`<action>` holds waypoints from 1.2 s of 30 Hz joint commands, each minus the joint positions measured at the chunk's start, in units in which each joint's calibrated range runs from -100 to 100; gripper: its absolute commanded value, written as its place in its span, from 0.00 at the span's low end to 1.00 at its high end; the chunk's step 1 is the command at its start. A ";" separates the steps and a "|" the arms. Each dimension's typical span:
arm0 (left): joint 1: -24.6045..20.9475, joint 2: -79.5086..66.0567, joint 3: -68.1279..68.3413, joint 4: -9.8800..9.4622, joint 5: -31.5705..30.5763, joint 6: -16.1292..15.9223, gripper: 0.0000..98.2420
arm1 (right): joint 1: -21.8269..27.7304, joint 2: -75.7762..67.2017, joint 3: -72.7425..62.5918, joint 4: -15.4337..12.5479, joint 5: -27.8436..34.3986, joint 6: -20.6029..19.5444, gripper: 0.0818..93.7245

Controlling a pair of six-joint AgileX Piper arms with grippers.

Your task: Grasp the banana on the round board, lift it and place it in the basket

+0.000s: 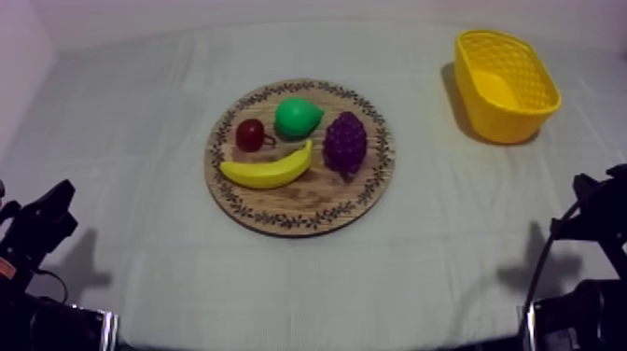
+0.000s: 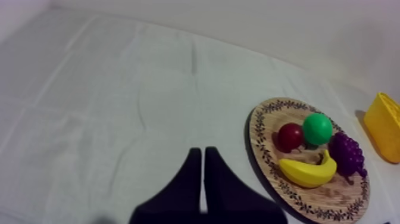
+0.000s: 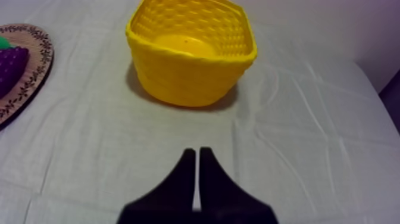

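The yellow banana (image 1: pixel 267 169) lies along the near side of the round wooden board (image 1: pixel 299 213), below a small red fruit (image 1: pixel 250 134), a green pear (image 1: pixel 298 117) and purple grapes (image 1: pixel 345 143). The yellow basket (image 1: pixel 505 84) stands at the far right with nothing in it. My left gripper (image 1: pixel 42 224) rests low at the left, and in the left wrist view its gripper (image 2: pixel 203 156) is shut on nothing, left of the board (image 2: pixel 306 201) and banana (image 2: pixel 308 171). My right gripper (image 3: pixel 197 156) is shut on nothing too, short of the basket (image 3: pixel 190 50); it rests low at the right (image 1: pixel 597 210).
Grey-white cloth (image 1: pixel 140 121) covers the table, with wrinkles and open room around the board and between board and basket. In the right wrist view the board's rim (image 3: pixel 27 80) and the grapes (image 3: pixel 12 65) lie left of the basket.
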State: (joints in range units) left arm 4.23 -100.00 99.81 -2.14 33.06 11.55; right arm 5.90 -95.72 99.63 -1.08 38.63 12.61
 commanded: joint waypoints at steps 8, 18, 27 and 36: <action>0.00 0.00 -0.03 -0.03 0.00 0.00 0.00 | -0.01 -0.03 0.03 0.03 0.00 -0.04 0.00; 0.00 0.00 -0.03 -0.03 0.00 0.00 0.00 | -0.01 -0.03 0.03 0.03 0.00 -0.04 0.00; 0.00 0.00 -0.03 -0.03 0.00 0.00 0.00 | -0.14 -0.03 0.03 0.03 0.00 -1.17 0.00; 0.00 0.00 -0.03 -0.03 0.00 0.00 0.00 | -1.30 -0.03 0.03 0.03 0.00 -6.36 0.00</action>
State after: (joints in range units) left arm 4.23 -100.00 99.81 -2.14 33.08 11.55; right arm 4.61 -95.72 99.63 -1.08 38.63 6.79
